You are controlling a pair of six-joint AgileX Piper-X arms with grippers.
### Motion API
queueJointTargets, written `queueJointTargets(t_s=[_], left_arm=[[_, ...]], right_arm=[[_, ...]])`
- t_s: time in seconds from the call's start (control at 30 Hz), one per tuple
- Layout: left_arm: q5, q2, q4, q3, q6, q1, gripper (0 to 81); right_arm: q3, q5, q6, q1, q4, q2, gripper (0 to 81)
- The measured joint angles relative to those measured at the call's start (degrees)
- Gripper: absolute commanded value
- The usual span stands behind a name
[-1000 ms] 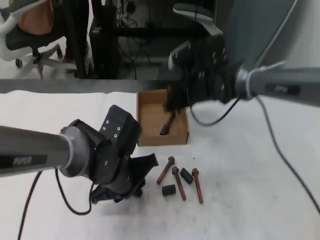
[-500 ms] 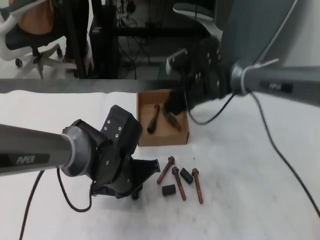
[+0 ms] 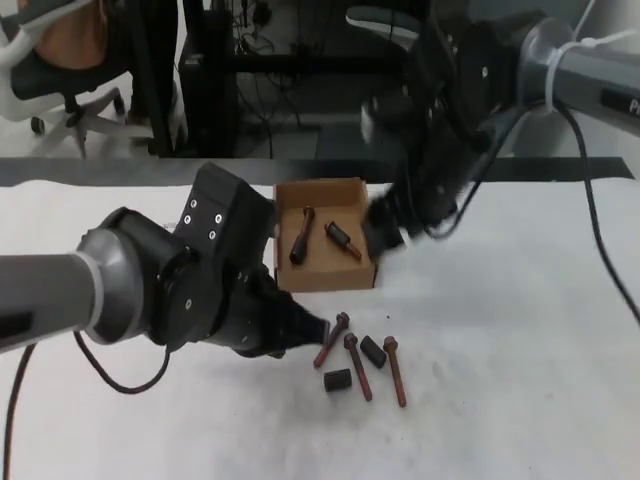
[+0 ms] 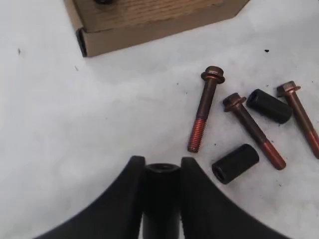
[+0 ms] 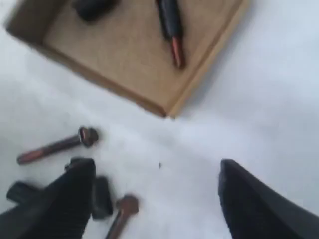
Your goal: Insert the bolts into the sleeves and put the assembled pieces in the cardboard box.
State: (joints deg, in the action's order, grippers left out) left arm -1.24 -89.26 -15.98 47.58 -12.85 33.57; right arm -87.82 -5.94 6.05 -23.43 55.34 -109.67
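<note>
My left gripper [image 4: 160,172] is shut on a black sleeve [image 4: 160,191], held just short of the loose parts; in the high view it [image 3: 300,330] sits beside the nearest bolt. Three copper bolts [image 4: 205,114] [image 4: 254,130] [image 4: 301,117] and two black sleeves [image 4: 269,105] [image 4: 235,163] lie on the white table. The cardboard box [image 3: 325,273] holds two assembled pieces [image 3: 302,235] [image 3: 343,238]. My right gripper [image 5: 157,199] hangs open with nothing in it, just off the box's right front corner [image 3: 385,228]. Two assembled pieces lie in the box [image 5: 199,74].
The loose bolts [image 3: 358,366] and sleeves [image 3: 338,380] lie close together in front of the box. White table stretches to the right and front of them. Chairs and cables stand beyond the table's far edge.
The right gripper let an assembled piece go into the box and drew back to the right of it. The left gripper moved forward with its sleeve, up to the loose bolts.
</note>
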Motion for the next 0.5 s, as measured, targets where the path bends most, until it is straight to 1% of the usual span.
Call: queueJointTargets(t_s=[0.1,0.2,0.37,0.4,0.43,0.5], left_arm=[[0.1,1.5,2.5,-0.2,4.7,1.5,1.7],[2.6,5.8,6.9,-1.4,7.9,3.7,1.7],[5.6,17.5,20.7,-9.2,9.5,6.5,1.7],[5.7,19.5,23.5,-11.2,9.4,6.7,1.7],[5.9,21.9,27.2,-13.5,9.0,6.9,1.7],[5.9,26.2,31.5,-18.1,8.0,6.9,1.7]], right_arm=[[3.0,0.7,-2.0,-0.3,2.6,0.0,65.9],[7.3,0.9,-4.2,-0.7,2.2,0.0,65.9],[13.8,1.0,-7.1,-2.2,-2.5,0.0,65.9],[14.9,1.1,-7.9,-2.6,-4.0,0.0,64.1],[15.9,1.1,-8.5,-2.9,-5.4,0.0,60.3],[17.1,1.9,-9.8,-3.6,-7.8,0.0,45.8]])
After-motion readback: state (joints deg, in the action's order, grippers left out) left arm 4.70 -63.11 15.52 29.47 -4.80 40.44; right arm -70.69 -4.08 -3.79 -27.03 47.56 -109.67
